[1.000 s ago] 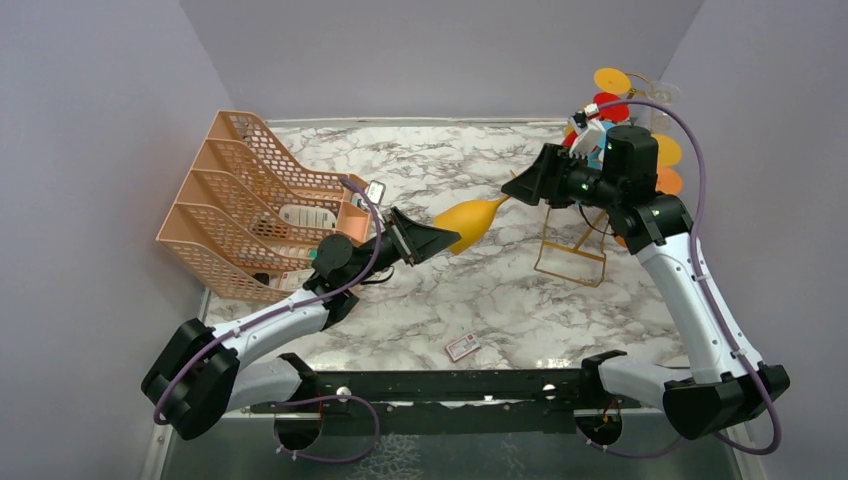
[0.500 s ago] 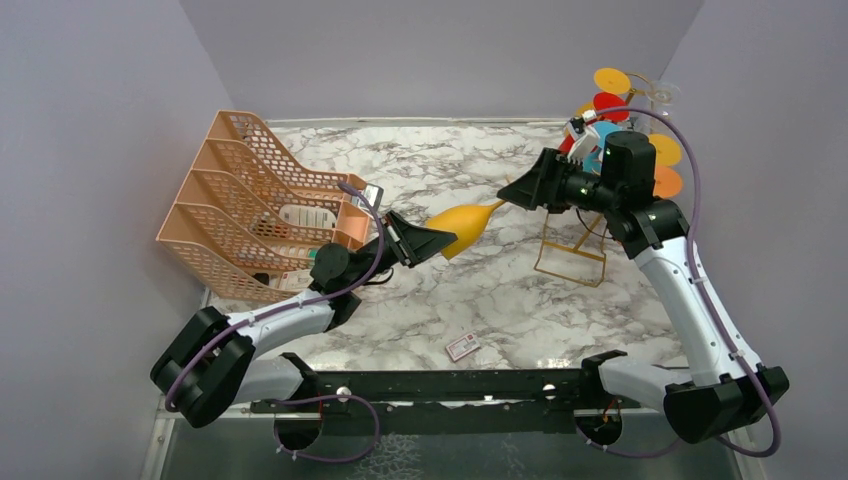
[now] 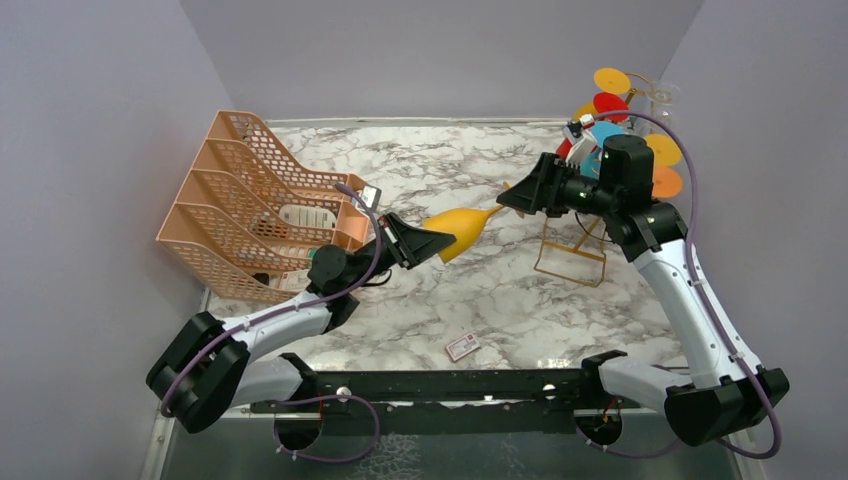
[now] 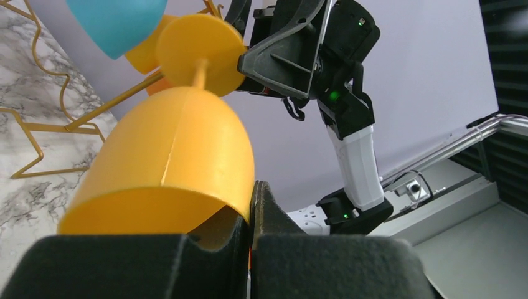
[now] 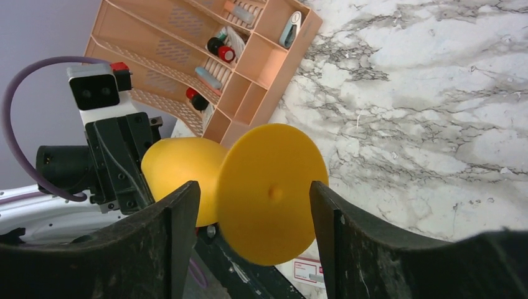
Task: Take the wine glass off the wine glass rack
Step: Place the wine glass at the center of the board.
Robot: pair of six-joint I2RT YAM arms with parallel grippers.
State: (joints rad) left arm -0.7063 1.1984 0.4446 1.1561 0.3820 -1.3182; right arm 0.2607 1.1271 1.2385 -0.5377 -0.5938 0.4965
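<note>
A yellow wine glass [image 3: 460,228] hangs on its side in the air between my two arms, away from the gold wire wine glass rack [image 3: 572,250]. My left gripper [image 3: 432,243] is shut on the rim of its bowl [image 4: 174,156], the thin wall pinched between the pads [image 4: 252,212]. My right gripper [image 3: 512,200] stands open around the glass's round foot [image 5: 271,193], with the disc held by its edges between the fingers. In the left wrist view the rack's rails [image 4: 37,124] lie behind the glass.
Several coloured glasses [image 3: 612,100] hang on the rack at the back right; a blue one [image 4: 115,18] shows in the left wrist view. A peach mesh file organizer [image 3: 250,200] holding small items stands at the left. A small card [image 3: 462,347] lies near the front.
My left gripper has gone from open to shut on the bowl's rim. The right jaws have narrowed slightly round the foot. The glass has shifted a little to the left.
</note>
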